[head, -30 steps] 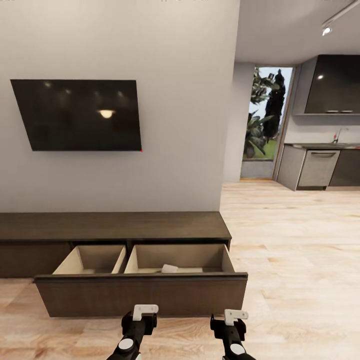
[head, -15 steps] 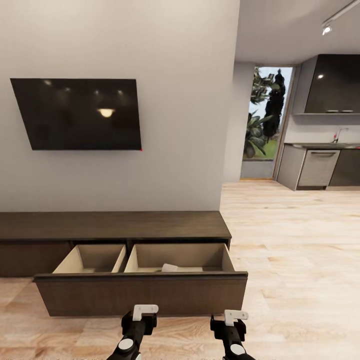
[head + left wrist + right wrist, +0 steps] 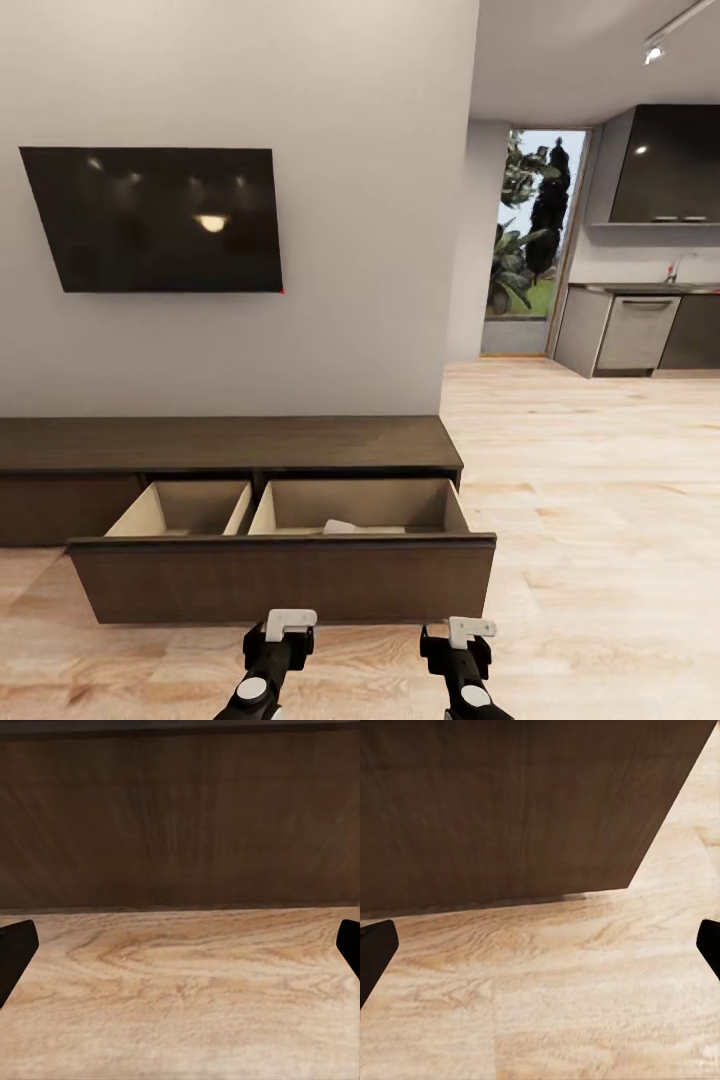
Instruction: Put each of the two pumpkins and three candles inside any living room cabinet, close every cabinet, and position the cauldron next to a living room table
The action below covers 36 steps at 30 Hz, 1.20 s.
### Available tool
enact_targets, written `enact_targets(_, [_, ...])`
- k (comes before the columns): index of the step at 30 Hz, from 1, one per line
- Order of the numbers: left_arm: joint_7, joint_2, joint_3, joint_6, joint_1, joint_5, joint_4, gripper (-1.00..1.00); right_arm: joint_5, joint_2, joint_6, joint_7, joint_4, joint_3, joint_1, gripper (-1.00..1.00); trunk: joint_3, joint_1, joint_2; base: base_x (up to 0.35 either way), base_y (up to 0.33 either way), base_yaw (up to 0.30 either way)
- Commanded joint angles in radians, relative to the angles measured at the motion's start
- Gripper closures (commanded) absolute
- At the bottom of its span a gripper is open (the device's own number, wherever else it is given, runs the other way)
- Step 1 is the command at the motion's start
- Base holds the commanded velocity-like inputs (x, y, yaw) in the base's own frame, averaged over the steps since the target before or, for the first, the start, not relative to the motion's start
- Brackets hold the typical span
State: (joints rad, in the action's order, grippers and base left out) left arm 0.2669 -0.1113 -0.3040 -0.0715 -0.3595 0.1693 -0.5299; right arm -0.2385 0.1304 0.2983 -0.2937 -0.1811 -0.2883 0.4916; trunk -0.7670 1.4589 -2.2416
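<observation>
The long dark brown cabinet (image 3: 230, 446) stands under the wall TV with its wide drawer (image 3: 285, 575) pulled out, showing two pale wood compartments. A small pale grey-white candle (image 3: 340, 526) lies in the right compartment, half hidden by the drawer front. My left gripper (image 3: 284, 634) and right gripper (image 3: 464, 638) hang low just in front of that drawer, both open and empty. In the left wrist view the left gripper (image 3: 180, 952) faces the drawer front (image 3: 180, 817) over the plank floor. The right gripper (image 3: 540, 952) looks at the drawer's right corner (image 3: 510, 810). Pumpkins, cauldron and table are out of view.
A black TV (image 3: 155, 220) hangs on the grey wall above the cabinet. Light plank floor (image 3: 590, 470) runs right past the wall corner to a glass door (image 3: 530, 250) and grey kitchen units (image 3: 640, 330).
The whole head view has shifted slightly, with TV and cabinet sitting a little higher in the picture, so the camera moved. Both grippers hold the same pose.
</observation>
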Motion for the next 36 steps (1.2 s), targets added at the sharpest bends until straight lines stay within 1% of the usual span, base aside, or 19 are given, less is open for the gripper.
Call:
enact_targets(1, [0.008, 0.001, -0.008, -0.005, -0.001, 0.011, 0.000, -1.00, -0.010, 0.000, 0.004, -0.004, 0.001, -0.009, 0.001, -1.00, -0.004, 0.004, -0.008, 0.000, 0.000, 0.000])
enact_targets(13, [0.008, 0.001, -0.011, -0.005, -0.001, 0.006, 0.001, -1.00, -0.004, 0.000, 0.005, -0.004, -0.001, -0.013, 0.001, -1.00, -0.042, 0.050, -0.092, 0.000, 0.000, 0.000])
enact_targets(36, [0.008, 0.001, -0.015, -0.005, -0.001, 0.008, 0.001, -1.00, -0.002, 0.000, 0.005, -0.004, -0.003, -0.014, 0.001, -1.00, -0.114, 0.138, -0.253, 0.000, 0.000, 0.000])
